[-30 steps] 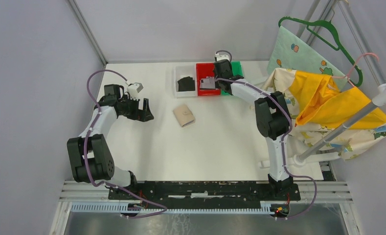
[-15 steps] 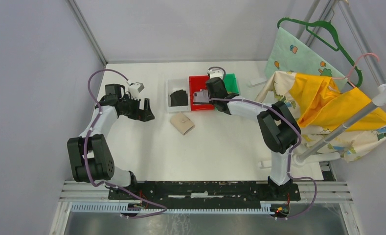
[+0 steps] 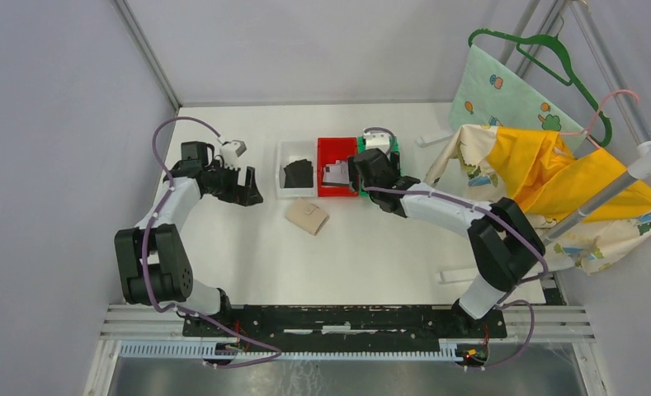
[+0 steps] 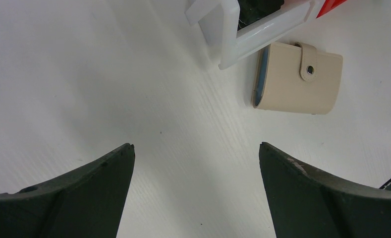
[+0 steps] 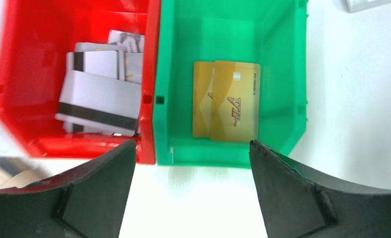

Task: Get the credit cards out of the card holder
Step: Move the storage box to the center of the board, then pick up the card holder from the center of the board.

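Note:
The beige card holder (image 3: 307, 216) (image 4: 297, 79) lies snapped closed on the table, against the white bin's (image 3: 282, 169) (image 4: 233, 34) front corner. Silvery-grey credit cards (image 5: 96, 101) (image 3: 335, 174) lie in the red bin (image 3: 332, 148) (image 5: 15, 74). Two gold cards (image 5: 228, 101) lie in the green bin (image 5: 282, 74) (image 3: 393, 148), and dark cards (image 3: 297, 175) in the white one. My right gripper (image 3: 361, 183) (image 5: 192, 143) hangs open and empty over the red and green bins' near edge. My left gripper (image 3: 246, 188) (image 4: 195, 145) stands wide open and empty, left of the card holder.
A clothes rack (image 3: 602, 198) with yellow and patterned fabric (image 3: 553, 165) and hangers (image 3: 553, 49) fills the right side. Grey walls close in the left and back of the table (image 3: 371, 256).
My right arm swung nearer. The three bins slid with it toward the near side, nudging the card holder. The right jaws opened wide. The left arm barely moved.

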`<action>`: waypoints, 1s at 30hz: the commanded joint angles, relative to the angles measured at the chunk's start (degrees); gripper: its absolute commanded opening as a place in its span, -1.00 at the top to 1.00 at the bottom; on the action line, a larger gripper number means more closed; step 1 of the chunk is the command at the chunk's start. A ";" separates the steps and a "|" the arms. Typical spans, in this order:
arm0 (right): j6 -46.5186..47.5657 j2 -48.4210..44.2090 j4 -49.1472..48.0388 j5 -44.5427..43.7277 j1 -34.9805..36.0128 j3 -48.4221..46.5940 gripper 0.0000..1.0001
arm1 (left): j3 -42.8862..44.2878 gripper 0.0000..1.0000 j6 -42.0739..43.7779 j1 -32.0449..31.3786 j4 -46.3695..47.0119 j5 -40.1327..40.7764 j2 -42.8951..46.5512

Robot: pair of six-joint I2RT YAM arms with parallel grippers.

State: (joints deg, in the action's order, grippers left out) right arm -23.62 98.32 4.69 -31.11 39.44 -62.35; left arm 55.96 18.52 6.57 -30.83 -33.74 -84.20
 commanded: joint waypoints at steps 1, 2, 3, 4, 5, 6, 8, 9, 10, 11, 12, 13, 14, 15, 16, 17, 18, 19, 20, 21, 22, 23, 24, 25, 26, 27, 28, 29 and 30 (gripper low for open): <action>0.87 -8.98 -4.23 4.07 3.01 4.00 -0.84 | 2.71 -0.99 0.58 -1.22 1.03 -0.54 -1.70; 1.50 -10.25 -7.00 7.38 3.85 5.55 -0.88 | 2.85 -0.99 0.18 -1.69 1.50 -0.23 -2.01; 2.27 -11.14 -9.36 12.18 5.03 7.71 -0.96 | 3.08 -0.99 -0.12 -2.10 1.85 0.07 -2.35; 2.76 -11.64 -11.75 16.18 6.15 9.22 -0.96 | 3.47 -0.96 -0.23 -2.62 1.91 0.29 -2.78; 2.98 -11.54 -13.13 20.47 7.38 10.46 -0.96 | 3.94 -0.93 -0.39 -2.94 1.91 0.41 -3.23; 3.38 -10.81 -13.93 23.46 8.62 11.02 -0.96 | 4.42 -0.91 -0.68 -3.19 1.91 0.26 -3.45; 4.02 -8.59 -14.89 27.89 10.56 11.33 -0.96 | 5.17 -0.90 -0.90 -3.23 1.43 -0.63 -3.73; 4.24 -7.13 -15.79 29.19 10.94 11.65 -0.96 | 5.77 -0.90 -0.75 -3.15 0.69 -1.27 -3.77; 4.36 -6.03 -16.26 30.24 11.30 11.73 -0.96 | 6.16 -0.90 -0.59 -3.17 -0.10 -1.99 -3.92; 4.47 -4.68 -16.85 30.72 11.36 11.72 -0.96 | 6.45 -0.91 -0.32 -3.21 -0.94 -2.69 -3.76; 4.89 -3.49 -17.42 31.00 11.39 11.50 -0.96 | 6.58 -0.92 -0.15 -3.17 -1.57 -3.15 -3.52; 5.36 -1.96 -17.40 30.96 11.34 10.78 -0.96 | 6.54 -0.93 0.19 -3.21 -2.16 -3.46 -3.17; 6.02 -0.31 -17.42 30.93 11.35 9.92 -0.96 | 6.53 -0.95 0.66 -3.17 -2.80 -3.82 -2.72; 6.83 1.11 -17.03 32.34 11.36 8.68 -0.96 | 6.57 -0.97 1.16 -3.13 -3.50 -4.22 -2.24; 7.37 2.67 -16.36 32.52 11.36 7.24 -0.96 | 6.65 -0.98 1.71 -3.00 -4.76 -4.80 -1.80; 8.26 4.13 -16.50 32.96 11.40 6.38 -0.96 | 6.78 -0.99 2.39 -2.83 -5.95 -5.71 -1.50; 8.91 5.25 -16.57 33.17 11.36 5.37 -0.96 | 7.03 -0.99 3.17 -2.53 -7.16 -6.88 -1.09; 9.69 6.49 -16.63 33.22 11.32 4.47 -0.96 | 7.42 -0.99 3.76 -2.23 -8.46 -8.05 -1.00; 10.55 7.41 -16.37 33.07 11.34 3.52 -0.96 | 7.87 -0.99 4.36 -1.92 -9.70 -8.90 -0.92; 11.06 8.45 -16.18 32.84 11.36 2.54 -0.96 | 8.41 -0.99 4.75 -1.66 -10.52 -9.56 -0.92; 11.68 9.38 -15.90 32.50 11.36 1.87 -0.96 | 8.84 -0.99 5.11 -1.39 -11.30 -10.21 -1.03; 12.24 10.10 -15.60 32.34 11.35 0.99 -0.96 | 9.22 -0.99 5.46 -1.27 -11.77 -10.48 -1.01; 12.82 10.89 -15.28 32.26 11.36 0.31 -0.96 | 9.50 -0.99 5.67 -1.14 -12.12 -10.54 -0.92; 13.44 11.57 -15.03 32.17 11.35 -0.50 -0.96 | 9.71 -0.99 5.68 -0.96 -12.39 -10.59 -0.76; 14.05 12.36 -14.83 32.30 11.36 -1.05 -0.96 | 9.85 -0.99 5.76 -0.91 -12.51 -10.63 -0.55; 14.65 12.88 -14.74 32.58 11.36 -1.50 -0.96 | 9.93 -0.99 5.76 -0.85 -12.47 -10.58 -0.26; 15.04 13.62 -14.38 32.68 11.36 -2.03 -0.96 | 9.95 -0.99 5.75 -0.82 -12.52 -10.68 0.08; 15.46 14.24 -14.27 32.98 11.40 -2.32 -0.96 | 10.10 -0.99 5.71 -0.69 -12.49 -10.73 0.30; 15.72 14.59 -14.35 33.12 11.44 -2.53 -0.96 | 10.19 -0.99 5.62 -0.73 -12.49 -10.77 0.52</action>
State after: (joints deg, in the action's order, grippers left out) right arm -10.96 110.96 -9.45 1.02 50.87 -62.06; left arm 63.53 21.71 5.48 -41.89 -41.58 -86.39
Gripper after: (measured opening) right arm 0.979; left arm 0.993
